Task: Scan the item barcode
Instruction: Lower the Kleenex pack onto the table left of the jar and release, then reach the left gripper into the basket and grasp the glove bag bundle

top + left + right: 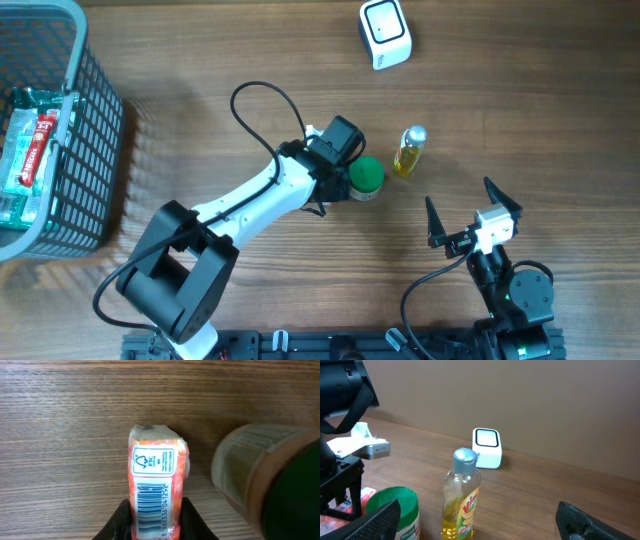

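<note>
Orange packet [156, 485], barcode [150, 510] showing, sits clenched in our left jaws just beside the green-lidded jar [366, 176]; our right jaws gape, empty; we judge the carry is in hand; next we must face that barcode to the white scanner [385, 33], well apart
</note>
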`<action>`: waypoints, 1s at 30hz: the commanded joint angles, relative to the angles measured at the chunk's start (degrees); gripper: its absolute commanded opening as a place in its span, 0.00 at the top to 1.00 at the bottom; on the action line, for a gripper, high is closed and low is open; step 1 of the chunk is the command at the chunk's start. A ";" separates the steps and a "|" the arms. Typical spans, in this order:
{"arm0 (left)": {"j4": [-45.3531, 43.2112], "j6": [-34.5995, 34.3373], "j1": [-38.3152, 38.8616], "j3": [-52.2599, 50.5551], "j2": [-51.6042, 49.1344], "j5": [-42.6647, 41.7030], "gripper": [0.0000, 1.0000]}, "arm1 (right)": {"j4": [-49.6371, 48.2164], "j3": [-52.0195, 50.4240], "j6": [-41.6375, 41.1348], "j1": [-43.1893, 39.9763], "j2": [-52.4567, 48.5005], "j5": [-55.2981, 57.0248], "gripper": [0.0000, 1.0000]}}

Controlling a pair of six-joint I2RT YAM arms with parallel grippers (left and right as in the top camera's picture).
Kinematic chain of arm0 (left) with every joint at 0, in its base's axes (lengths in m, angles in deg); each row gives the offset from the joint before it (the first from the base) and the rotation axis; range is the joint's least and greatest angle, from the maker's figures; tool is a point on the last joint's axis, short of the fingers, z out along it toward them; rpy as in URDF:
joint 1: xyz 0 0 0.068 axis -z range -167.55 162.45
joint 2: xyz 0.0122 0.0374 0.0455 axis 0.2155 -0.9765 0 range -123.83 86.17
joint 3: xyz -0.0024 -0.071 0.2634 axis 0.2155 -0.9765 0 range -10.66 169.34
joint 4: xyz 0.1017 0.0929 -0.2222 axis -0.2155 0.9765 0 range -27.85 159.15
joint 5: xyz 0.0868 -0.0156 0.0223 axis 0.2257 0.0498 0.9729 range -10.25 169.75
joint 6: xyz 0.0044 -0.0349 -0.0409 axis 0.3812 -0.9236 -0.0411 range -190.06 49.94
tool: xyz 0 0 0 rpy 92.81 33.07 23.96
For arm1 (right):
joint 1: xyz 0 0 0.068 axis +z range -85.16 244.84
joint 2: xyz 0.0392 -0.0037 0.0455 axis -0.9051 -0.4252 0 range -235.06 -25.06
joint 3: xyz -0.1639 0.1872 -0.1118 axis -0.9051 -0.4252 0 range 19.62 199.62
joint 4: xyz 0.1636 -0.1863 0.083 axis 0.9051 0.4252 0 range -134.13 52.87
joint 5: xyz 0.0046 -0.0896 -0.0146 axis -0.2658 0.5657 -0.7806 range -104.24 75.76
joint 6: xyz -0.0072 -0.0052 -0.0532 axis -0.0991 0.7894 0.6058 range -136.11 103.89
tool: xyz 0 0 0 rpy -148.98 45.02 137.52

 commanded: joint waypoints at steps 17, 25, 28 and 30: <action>15.52 16.31 -7.43 24.74 8.98 15.02 0.33 | -0.26 -0.07 -0.07 -0.04 0.26 0.13 0.00; -1.64 45.88 -30.84 38.99 18.34 39.04 0.00 | -0.26 -0.07 -0.07 -0.04 0.26 0.13 0.00; -4.63 50.31 -44.83 38.99 17.27 34.07 0.00 | -0.26 -0.07 -0.07 -0.04 0.26 0.13 0.00; -1.99 50.31 -53.16 38.93 15.61 22.97 0.00 | -0.26 -0.07 -0.07 -0.04 0.26 0.13 0.00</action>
